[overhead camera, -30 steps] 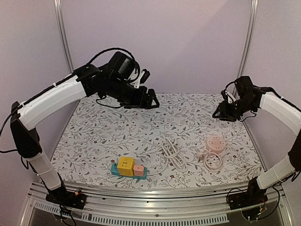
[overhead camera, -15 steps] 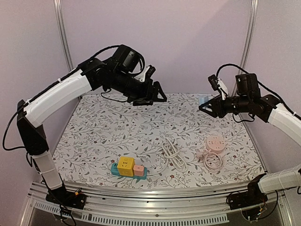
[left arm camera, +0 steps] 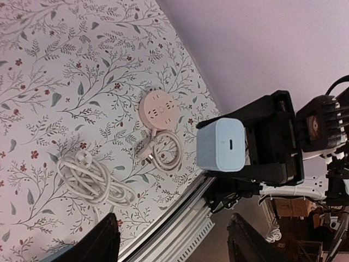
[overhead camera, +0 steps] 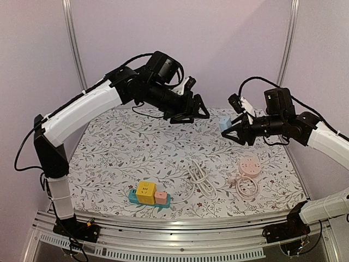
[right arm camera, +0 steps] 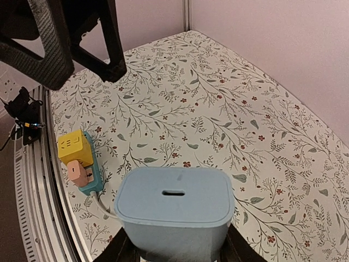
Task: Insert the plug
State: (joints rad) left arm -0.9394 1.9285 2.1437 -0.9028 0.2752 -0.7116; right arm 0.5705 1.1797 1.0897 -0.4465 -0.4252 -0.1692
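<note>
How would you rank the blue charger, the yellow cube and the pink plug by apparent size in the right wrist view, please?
1. Blue charger, largest, though it sits nearest the camera.
2. Yellow cube.
3. Pink plug, slightly smaller than the cube.

The plug (right arm camera: 174, 210) is seen as pale blue plastic, smooth and matt. The desk (overhead camera: 136, 147) is covered by a matt sheet printed with flowers; cloth or paper cannot be told. The round pink socket (overhead camera: 249, 166) and the yellow cube socket (overhead camera: 145, 191) are shown in smooth plastic, and the white cable (overhead camera: 200, 180) is faintly glossy. The left claw (left arm camera: 173, 240) is finished in matt black. Ribbed bare metal is seen on the front rail (overhead camera: 174, 222).
</note>
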